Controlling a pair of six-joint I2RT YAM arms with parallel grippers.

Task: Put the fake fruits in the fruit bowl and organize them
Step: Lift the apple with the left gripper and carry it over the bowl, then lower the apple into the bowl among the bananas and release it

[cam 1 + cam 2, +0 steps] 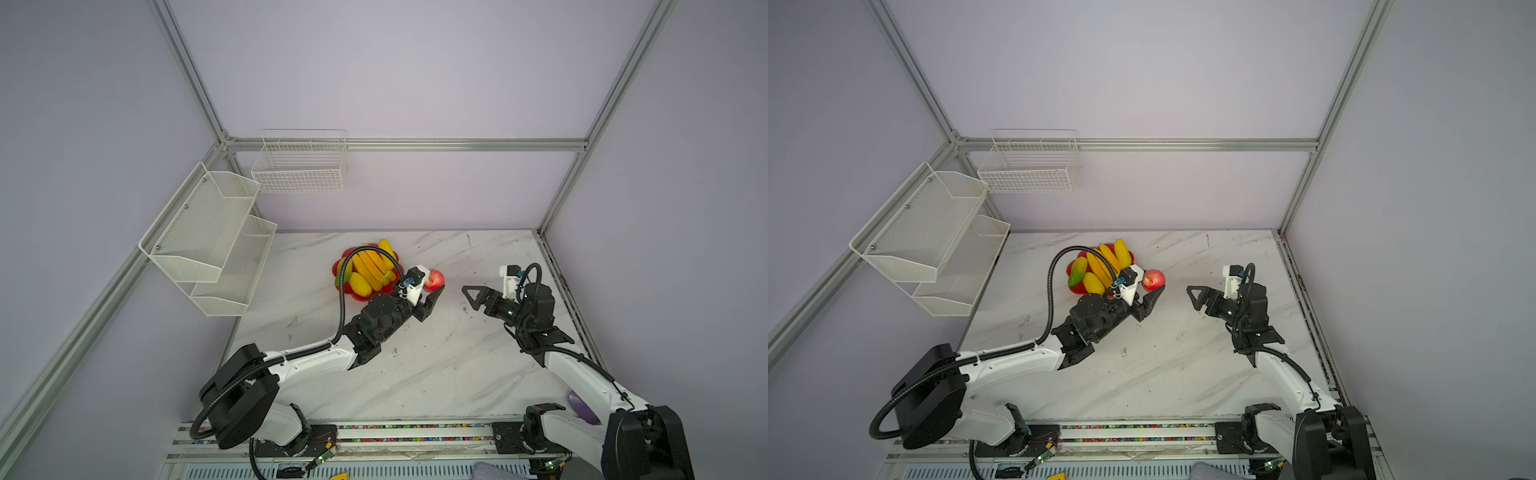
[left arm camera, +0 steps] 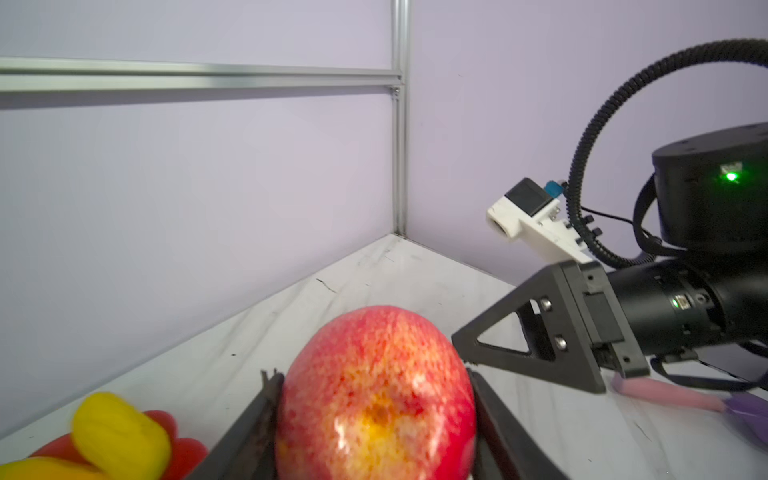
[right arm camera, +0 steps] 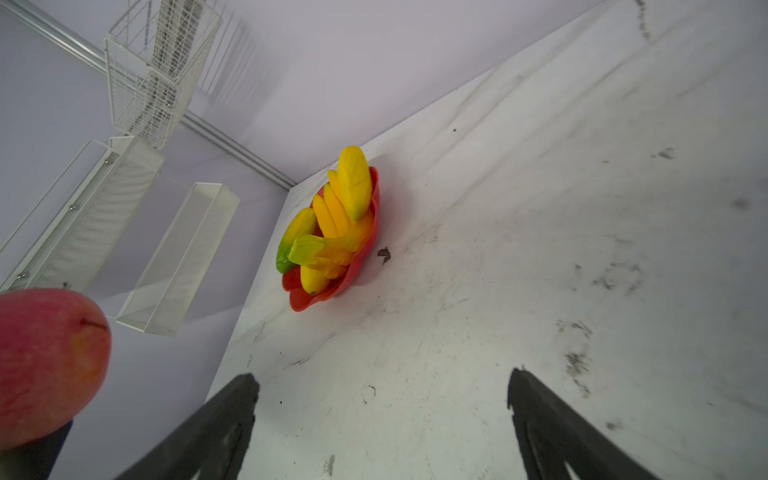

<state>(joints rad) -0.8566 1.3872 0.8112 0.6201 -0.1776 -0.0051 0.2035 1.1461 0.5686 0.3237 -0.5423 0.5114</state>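
The left gripper point(image 2: 372, 376) has its two black fingers pressed against either side of the red apple point(image 1: 434, 279). It holds the apple just to the right of the fruit bowl point(image 3: 307, 302), outside the scalloped rim (whether it clears the marble table point(image 1: 415, 374) I can't tell). Piled together in the bowl lie the bananas point(image 1: 372, 264), two yellow ovals point(image 1: 360, 284) and a yellow-green oval point(image 1: 1077, 270). Farther right of the bowl, past the apple, the right gripper point(image 3: 382, 378) stands spread wide with nothing between its fingers, pointing toward the apple.
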